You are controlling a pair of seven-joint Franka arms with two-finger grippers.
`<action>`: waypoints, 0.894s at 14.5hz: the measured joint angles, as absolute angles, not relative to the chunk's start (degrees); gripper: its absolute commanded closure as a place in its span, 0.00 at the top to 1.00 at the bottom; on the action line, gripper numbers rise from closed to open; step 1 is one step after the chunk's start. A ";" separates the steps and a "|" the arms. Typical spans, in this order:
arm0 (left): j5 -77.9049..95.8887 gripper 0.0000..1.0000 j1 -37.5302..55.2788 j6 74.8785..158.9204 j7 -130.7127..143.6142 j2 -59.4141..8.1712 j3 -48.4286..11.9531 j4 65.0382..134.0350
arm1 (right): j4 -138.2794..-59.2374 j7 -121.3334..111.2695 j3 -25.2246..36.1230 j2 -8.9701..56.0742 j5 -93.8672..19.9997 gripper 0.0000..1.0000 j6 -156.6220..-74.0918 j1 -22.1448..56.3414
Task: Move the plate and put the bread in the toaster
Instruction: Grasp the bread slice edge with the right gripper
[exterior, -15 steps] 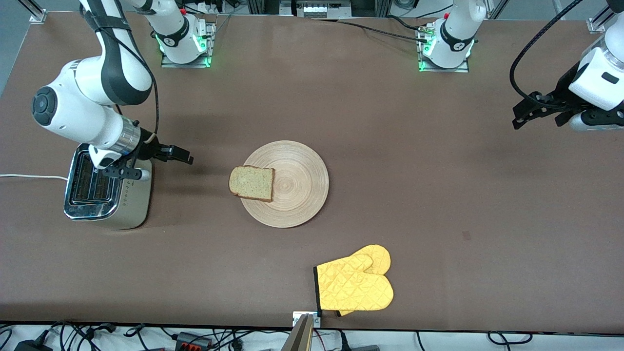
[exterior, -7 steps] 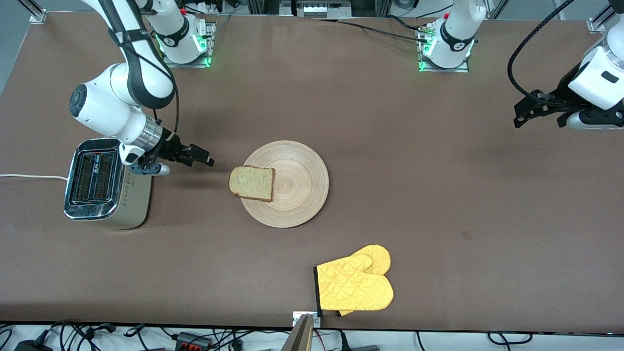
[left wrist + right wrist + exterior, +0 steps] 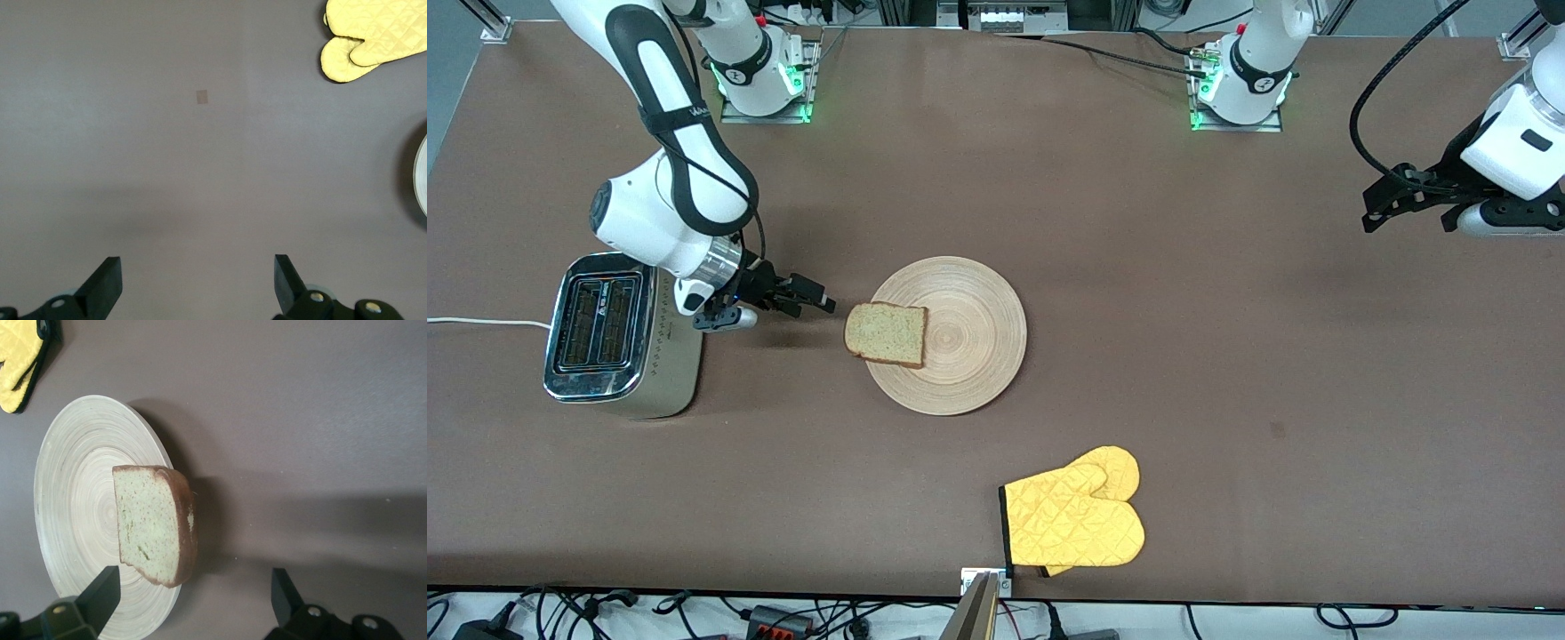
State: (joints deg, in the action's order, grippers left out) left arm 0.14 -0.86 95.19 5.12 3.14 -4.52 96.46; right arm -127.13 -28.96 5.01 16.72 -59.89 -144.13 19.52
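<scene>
The light-wood plate [image 3: 960, 342] lies mid-table. The bread slice [image 3: 887, 334] rests on the plate's edge toward the right arm's end and overhangs it; it also shows in the right wrist view [image 3: 157, 523] on the plate [image 3: 73, 493]. The toaster [image 3: 609, 336] stands at the right arm's end, its two slots empty. My right gripper [image 3: 811, 297] is open and empty, low between the toaster and the bread, close to the bread's edge. My left gripper [image 3: 1389, 206] is open and empty, held up over the left arm's end of the table.
A yellow quilted oven mitt [image 3: 1074, 520] lies near the table's front edge, nearer the front camera than the plate; it also shows in the left wrist view [image 3: 373, 33]. The toaster's white cord [image 3: 480, 323] runs off the right arm's end of the table.
My right gripper has moved from over the toaster toward the bread and come lower. The left arm has barely moved. Plate and bread are unmoved.
</scene>
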 measured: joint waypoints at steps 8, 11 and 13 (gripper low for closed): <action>0.14 1.00 -0.86 94.00 5.12 3.14 -4.54 96.42 | -122.85 -40.49 5.00 23.82 -67.48 1.00 -144.38 20.17; 0.14 1.00 -0.85 93.64 5.12 3.14 -4.54 96.39 | -121.37 -41.69 4.97 25.73 -69.62 1.00 -144.37 21.17; 0.14 1.00 -0.85 93.30 5.12 3.14 -4.55 96.24 | -120.94 -41.69 4.94 25.97 -70.09 1.00 -144.37 22.25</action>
State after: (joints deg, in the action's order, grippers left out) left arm 0.14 -0.85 93.30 5.12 3.14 -4.55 96.24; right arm -120.94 -41.69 4.94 25.97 -70.09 -144.37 22.25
